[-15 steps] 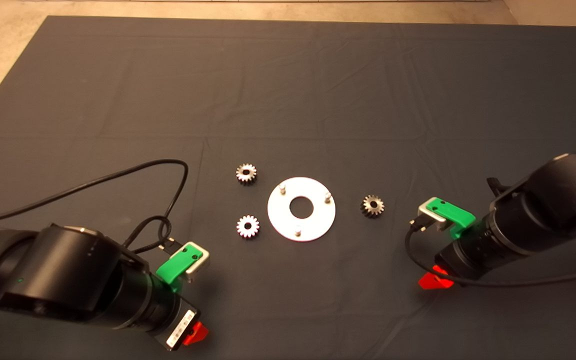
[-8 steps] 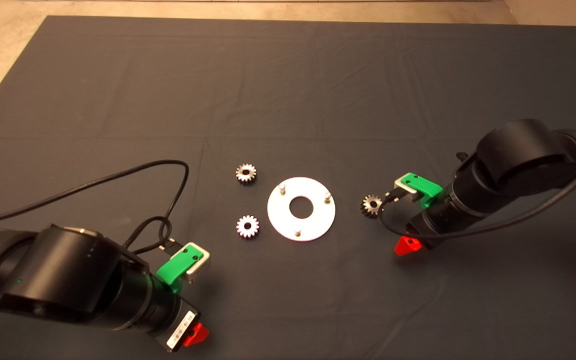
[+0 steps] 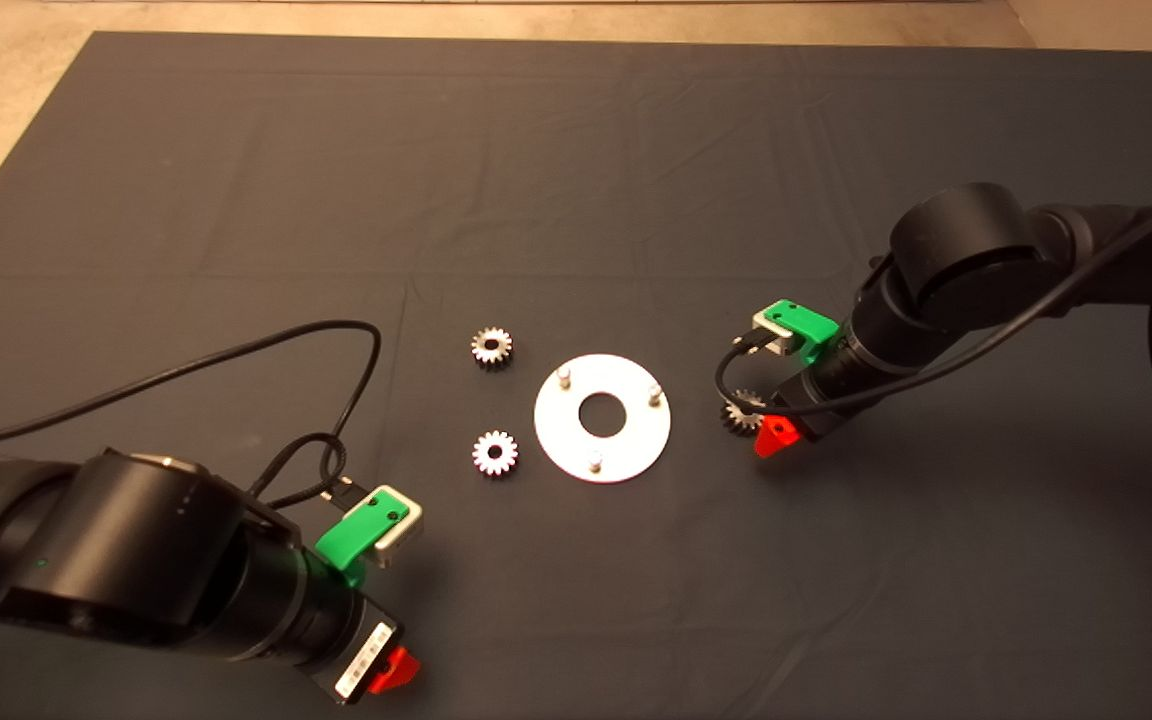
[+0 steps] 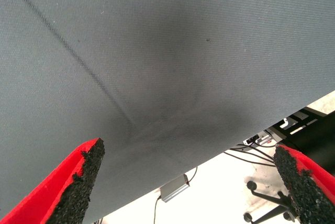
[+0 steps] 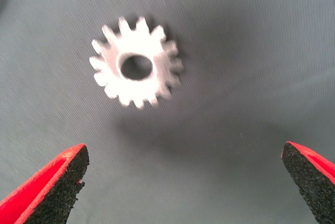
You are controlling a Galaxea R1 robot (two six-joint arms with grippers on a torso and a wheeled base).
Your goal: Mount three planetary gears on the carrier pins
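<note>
On the dark mat [image 3: 576, 180] we see the flat shiny disc [image 3: 626, 445] lying near the middle, its three carrier pins [image 3: 564, 376] standing upright around the large centre hole, and all three pins are bare. None of the planetary gears sits on the disc: two of them lie flat on the mat on the disc's left side, one gear [image 3: 491, 346] nearer the far edge and another gear [image 3: 495, 452] nearer us, each apart from the disc's rim. The third gear [image 5: 136, 68] lies flat on the mat just off the disc's right side, partly hidden in the head view by the right gripper [image 3: 774, 437], which hangs directly above it. In the right wrist view we see this gripper's fingers [image 5: 49, 187] spread wide with nothing between them, the gear lying on the mat beyond the tips and untouched. The left gripper [image 4: 188, 182] waits at the mat's lower left corner, its fingers likewise wide apart and holding nothing, over bare mat near the edge.
</note>
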